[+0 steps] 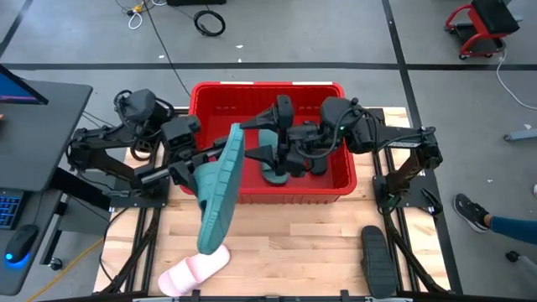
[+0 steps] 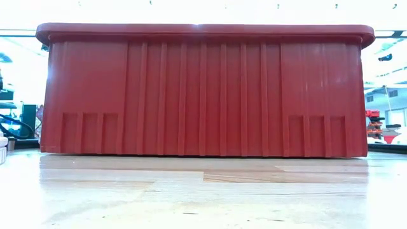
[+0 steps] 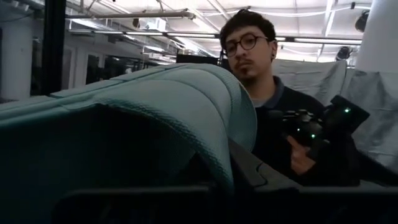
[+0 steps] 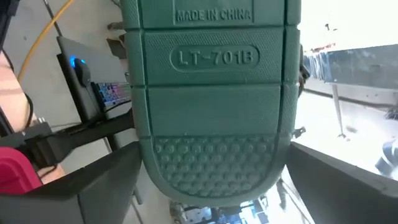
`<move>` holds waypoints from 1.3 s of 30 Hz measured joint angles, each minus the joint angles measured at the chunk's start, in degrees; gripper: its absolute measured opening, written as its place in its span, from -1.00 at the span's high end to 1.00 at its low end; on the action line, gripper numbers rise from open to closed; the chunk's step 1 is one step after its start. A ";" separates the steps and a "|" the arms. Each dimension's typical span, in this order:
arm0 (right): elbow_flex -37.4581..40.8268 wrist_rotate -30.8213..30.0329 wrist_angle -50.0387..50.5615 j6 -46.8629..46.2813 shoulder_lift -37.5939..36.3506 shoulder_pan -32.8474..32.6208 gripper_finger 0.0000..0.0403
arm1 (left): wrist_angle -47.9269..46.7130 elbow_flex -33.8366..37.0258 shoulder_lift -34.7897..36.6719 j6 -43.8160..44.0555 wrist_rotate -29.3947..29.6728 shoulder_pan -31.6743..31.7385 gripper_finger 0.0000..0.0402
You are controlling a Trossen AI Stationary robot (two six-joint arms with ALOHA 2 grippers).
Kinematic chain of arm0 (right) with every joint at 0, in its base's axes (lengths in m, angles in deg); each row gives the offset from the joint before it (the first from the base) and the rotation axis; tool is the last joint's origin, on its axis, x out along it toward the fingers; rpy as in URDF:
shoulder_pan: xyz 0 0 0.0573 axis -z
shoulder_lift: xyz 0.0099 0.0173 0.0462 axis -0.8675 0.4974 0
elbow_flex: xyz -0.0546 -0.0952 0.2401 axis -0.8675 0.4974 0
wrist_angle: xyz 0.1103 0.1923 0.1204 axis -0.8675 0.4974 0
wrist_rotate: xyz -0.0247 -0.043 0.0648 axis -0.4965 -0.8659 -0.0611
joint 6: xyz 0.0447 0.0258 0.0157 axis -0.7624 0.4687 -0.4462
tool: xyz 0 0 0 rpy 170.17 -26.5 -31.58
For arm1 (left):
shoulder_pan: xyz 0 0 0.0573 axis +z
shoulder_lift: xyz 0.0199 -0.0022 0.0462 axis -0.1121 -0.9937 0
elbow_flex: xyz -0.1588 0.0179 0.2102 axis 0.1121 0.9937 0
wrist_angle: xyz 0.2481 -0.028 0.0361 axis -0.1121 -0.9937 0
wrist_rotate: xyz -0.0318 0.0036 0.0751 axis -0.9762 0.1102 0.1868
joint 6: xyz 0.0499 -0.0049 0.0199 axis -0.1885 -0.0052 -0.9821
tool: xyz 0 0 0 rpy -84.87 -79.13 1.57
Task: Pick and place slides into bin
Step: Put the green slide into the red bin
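Holding a teal slide up in my left gripper, fingers clenched on its strap end just outside the bin's left front corner. The slide hangs tilted, top end over the bin rim, its other end reaching down toward the table above a pale pink slide lying at the front edge. In my left wrist view the teal strap fills the frame, a person behind it. My right gripper is above the bin, jaws spread wide, grasping nothing, pointing at the teal slide; the right wrist view shows its ribbed sole right between my fingers, touching or not I cannot tell. More slides lie in the bin under the right gripper. A black slide lies on the table, front right, well apart from both grippers.
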 joint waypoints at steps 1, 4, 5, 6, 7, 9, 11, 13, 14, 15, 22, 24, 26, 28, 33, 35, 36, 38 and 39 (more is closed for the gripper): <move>0.00 -0.07 0.06 0.56 0.00 0.01 -0.98 | 0.40 0.00 -0.09 0.03 -0.01 0.09 0.94; 0.00 0.00 -0.08 2.08 0.00 0.04 -0.98 | 1.67 0.00 -0.32 0.17 0.47 0.12 0.94; 0.00 0.00 -0.08 2.55 -0.02 0.02 -0.98 | 1.71 0.00 -0.39 0.17 0.59 0.38 0.93; 0.00 0.08 -0.04 3.24 -0.02 0.02 -0.98 | 1.66 0.00 -0.45 0.17 0.61 0.61 0.93; 0.00 0.31 -0.04 3.70 -0.02 -0.04 -0.98 | 1.65 0.00 -0.47 0.15 0.61 0.75 0.93; 0.00 1.76 -0.47 3.73 -0.02 -0.18 -0.98 | 1.67 0.00 -0.46 0.05 0.58 1.23 0.94; 0.00 3.11 -0.59 2.97 -0.02 -0.34 -0.98 | 1.85 0.00 -0.43 -0.07 0.49 2.05 0.94; 0.00 4.41 -0.56 1.40 -0.02 -0.37 -0.98 | 2.03 -0.02 -0.36 -0.41 0.42 2.83 0.94; 0.00 4.95 -0.57 0.27 -0.02 -0.37 -0.98 | 2.08 -0.04 -0.30 -0.57 0.46 3.23 0.94; 0.00 5.27 -0.60 -0.74 -0.02 -0.37 -0.98 | 2.08 -0.09 -0.28 -0.81 0.50 3.60 0.94; 0.02 2.80 -1.11 -5.90 0.00 -0.33 -0.98 | 1.82 -0.13 -0.73 -2.04 1.84 6.06 0.94; 0.02 1.98 -1.17 -8.13 0.00 -0.14 -0.98 | 1.75 -0.15 -0.80 -2.54 2.14 6.79 0.94; 0.03 1.96 -1.17 -10.39 0.00 0.02 -0.98 | 1.66 -0.15 -0.78 -2.51 2.23 7.58 0.94; 0.07 1.79 -1.16 -11.72 0.00 0.04 -0.98 | 1.70 -0.17 -0.69 -2.54 2.19 8.43 0.94; 0.07 1.90 -1.74 -11.08 0.04 0.02 -0.98 | 1.58 -0.13 0.69 -4.31 3.48 9.95 0.94; 0.07 2.00 -2.83 -10.60 0.04 0.05 -0.98 | 1.73 -0.13 0.79 -5.50 5.30 10.30 0.94; 0.07 2.08 -3.83 -11.15 0.04 0.07 -0.98 | 1.87 -0.13 0.79 -5.81 6.28 10.36 0.94; 0.11 2.27 -5.75 -13.72 0.07 0.09 -0.98 | 2.23 -0.22 0.81 -5.90 7.74 10.62 0.94; 0.12 2.29 -6.35 -15.08 0.07 0.09 -0.98 | 2.29 -0.25 0.83 -5.91 8.59 10.63 0.94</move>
